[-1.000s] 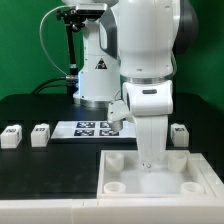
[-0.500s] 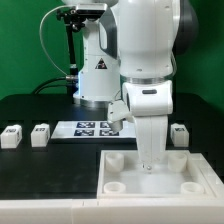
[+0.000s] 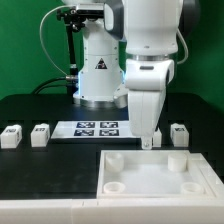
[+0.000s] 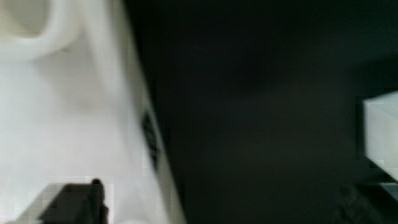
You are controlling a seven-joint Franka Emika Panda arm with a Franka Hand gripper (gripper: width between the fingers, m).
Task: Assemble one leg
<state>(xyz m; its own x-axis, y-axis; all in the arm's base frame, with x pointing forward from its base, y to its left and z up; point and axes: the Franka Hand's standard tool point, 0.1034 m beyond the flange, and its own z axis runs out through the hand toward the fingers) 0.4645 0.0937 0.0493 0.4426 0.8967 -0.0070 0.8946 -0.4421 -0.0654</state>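
Observation:
Four white legs with tags stand on the black table in the exterior view: two at the left (image 3: pixel 11 135) (image 3: pixel 40 133) and two at the right (image 3: pixel 179 133). My gripper (image 3: pixel 150 142) hangs over the far rim of the large white panel (image 3: pixel 130 172), just in front of the second leg from the right. In the wrist view the gripper (image 4: pixel 222 206) is open and empty; one dark fingertip (image 4: pixel 71 203) shows over the panel (image 4: pixel 54 120). A white block at the frame's edge (image 4: pixel 382 125) looks like a leg. In the exterior view one leg is partly hidden behind the gripper.
The marker board (image 3: pixel 97 127) lies on the table behind the panel, in front of the robot's base (image 3: pixel 98 75). One round corner socket of the panel (image 4: pixel 45 35) shows in the wrist view. Black table (image 4: pixel 249 110) lies between panel and block.
The arm has risen from inside the panel and moved toward the exterior view's right and back. The gripper now hangs over the panel's far rim. The legs have not moved.

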